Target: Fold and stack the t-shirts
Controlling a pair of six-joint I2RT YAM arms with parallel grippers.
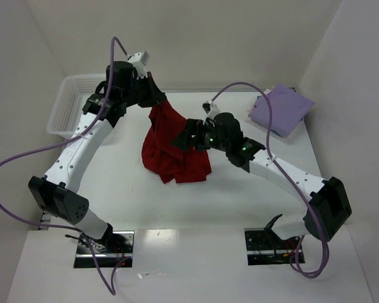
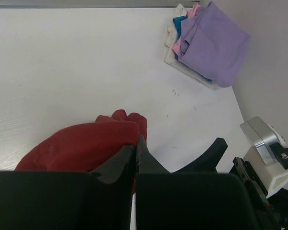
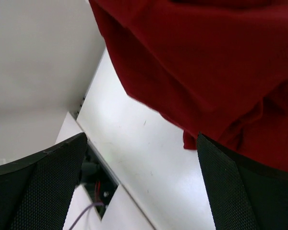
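We count one folded stack [image 1: 279, 112] done at two o'clock on the white tabletop [image 1: 114, 183]: a plain lavender cloth t-shirt [image 2: 213, 43] over pink and blue edges [image 2: 181, 24]. The crumpled dark red cloth t-shirt [image 1: 174, 148] hangs near centre, pinched at its eleven o'clock end by our left claw [image 1: 154, 96]. Our right claw [image 3: 141, 184] is spread wide beside it. We judge its folding and stacking are left.

Bright, even light from above, I'd say. A soft shadow lies under the red shirt [image 1: 174, 148] beside my right pincer [image 1: 182, 140]. The table [image 1: 196, 208] washes out white, with glare at its front edge. My left pincer [image 2: 136, 151] reads black, its detail lost.
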